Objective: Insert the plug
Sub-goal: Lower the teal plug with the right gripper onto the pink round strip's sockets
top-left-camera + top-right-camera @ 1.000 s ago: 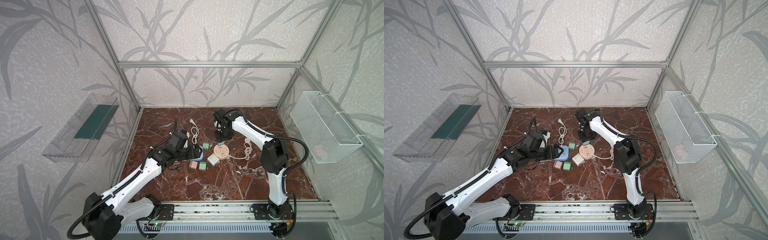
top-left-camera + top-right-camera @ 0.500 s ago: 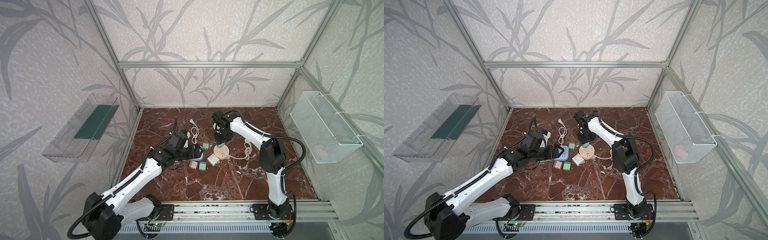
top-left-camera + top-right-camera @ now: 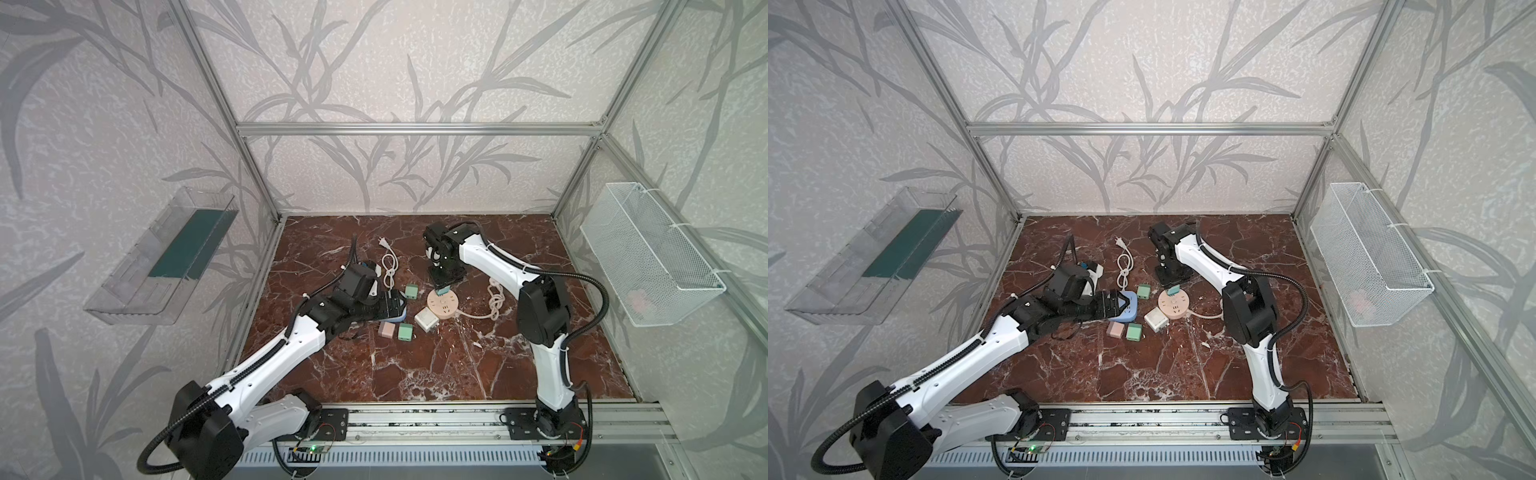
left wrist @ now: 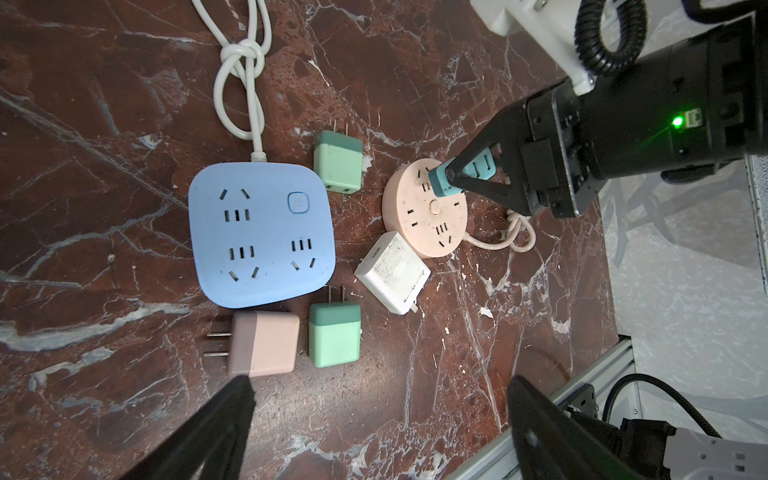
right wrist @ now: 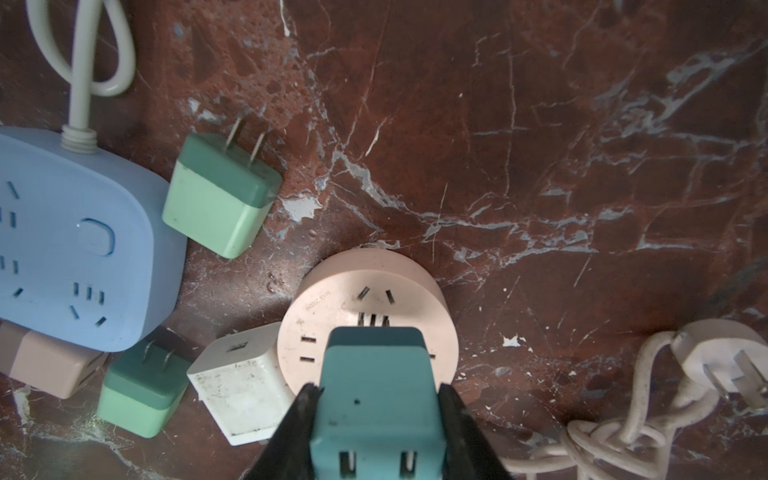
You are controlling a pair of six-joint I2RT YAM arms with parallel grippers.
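On the table [image 3: 457,365], mid-scene, the teal plug [image 5: 376,399] stands on end at the far edge of the pink socket [image 5: 328,299].
The right jaws pinch it upright, much the nearer; the left jaws hang spread and empty, further left.

Blue power strip [image 4: 261,232], square, flat on the marble table [image 4: 457,353] straight ahead of the jaws of the left gripper [image 4: 378,386]; knotted white cord [image 4: 239,83] running beyond it. Pink adapter [image 4: 264,350] just off one jaw tip; green adapter [image 4: 334,334] beside it; second green adapter [image 4: 337,162] and white adapter [image 4: 392,272] farther ahead. Wire basket [image 3: 648,249] and clear tray [image 3: 137,282] on side walls.
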